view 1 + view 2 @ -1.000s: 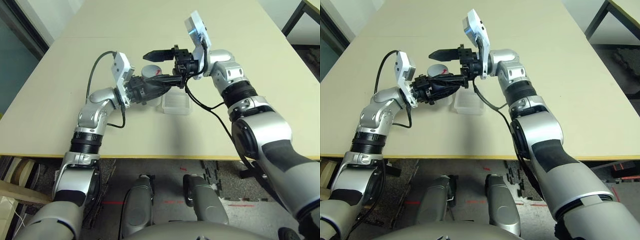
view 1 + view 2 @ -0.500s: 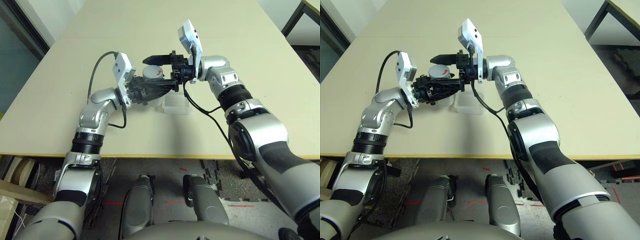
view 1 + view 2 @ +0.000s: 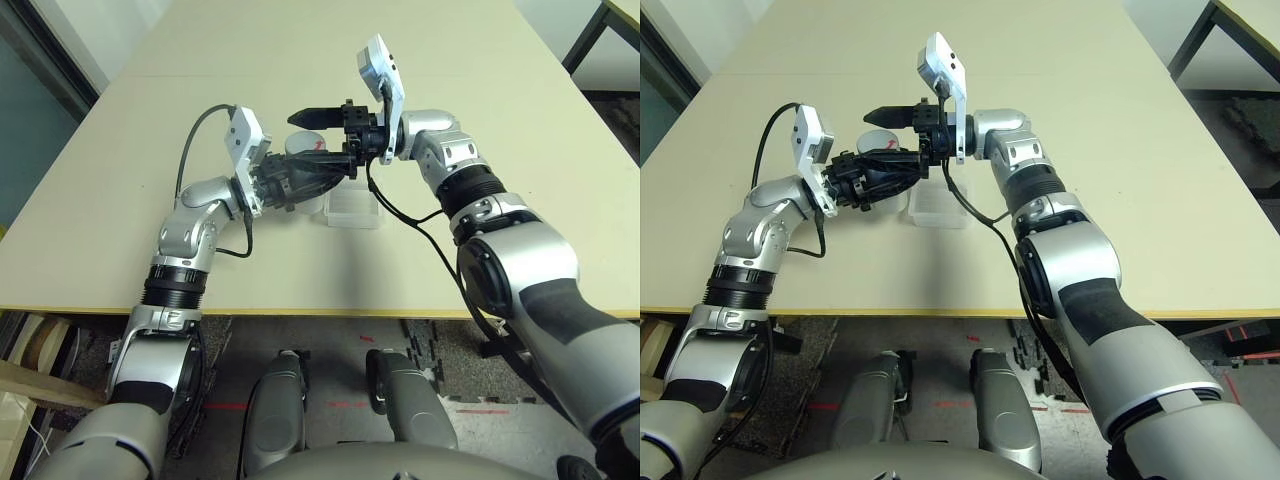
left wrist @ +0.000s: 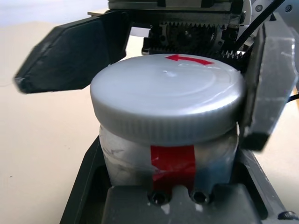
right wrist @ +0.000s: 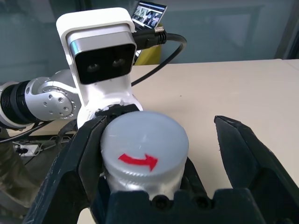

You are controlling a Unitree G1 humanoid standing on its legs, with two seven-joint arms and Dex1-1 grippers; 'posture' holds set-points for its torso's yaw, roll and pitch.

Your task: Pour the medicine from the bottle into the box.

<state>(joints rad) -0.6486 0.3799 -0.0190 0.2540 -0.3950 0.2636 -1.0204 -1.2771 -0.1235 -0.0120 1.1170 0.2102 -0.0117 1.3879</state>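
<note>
Above the pale beige table (image 3: 480,90), the left gripper (image 3: 325,172) is clamped tight on the small silvery-grey cylindrical bottle (image 4: 168,161) with its red-marked label, held clear of the tabletop. The bottle's flat grey ribbed cap (image 4: 169,109), marked with a red arrow, is on the neck. Pointing in from the opposite side, the right gripper (image 3: 325,138) stands spread wide, one black finger (image 5: 247,154) on either side of the cap with a gap showing between that finger and the cap; it grips nothing. Just beside the bottle, on the side of the robot's right arm, the shallow square box of clear whitish plastic (image 3: 353,209) rests flat on the table, partly under the right gripper's cable. No medicine can be made out. Both silver forearms reach in from the near table edge.
</note>
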